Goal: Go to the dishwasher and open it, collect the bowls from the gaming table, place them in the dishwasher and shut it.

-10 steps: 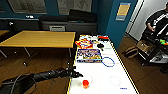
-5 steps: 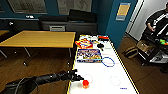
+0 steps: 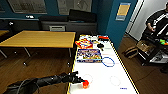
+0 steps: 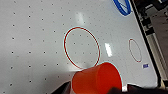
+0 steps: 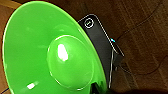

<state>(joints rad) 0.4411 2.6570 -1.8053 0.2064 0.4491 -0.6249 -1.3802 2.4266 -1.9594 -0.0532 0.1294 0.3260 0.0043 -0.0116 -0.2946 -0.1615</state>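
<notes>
Wood-topped table [image 3: 40, 38] stands at the far left of the head view, on dark floorboards. Coming in from the lower left, our left arm reaches over the near edge of the gaming table [image 3: 100, 86], and our left gripper [image 3: 81, 81] is at an orange cup [image 3: 85, 84] sitting on the white top. In the left wrist view that orange cup [image 4: 97, 78] looms close against a dotted white surface with a red ring [image 4: 81, 47] printed beside it; we cannot tell whether the fingers are clamped on it. Further along the top lie a colourful printed board [image 3: 89, 55] and a blue ring [image 3: 108, 61]. At the far right a person [image 3: 157, 21] stands beside a cart. In the right wrist view a bright green bowl [image 5: 47, 52] sits very close to our right gripper, over the wooden floor; whether that gripper is clenched on it we cannot tell.
</notes>
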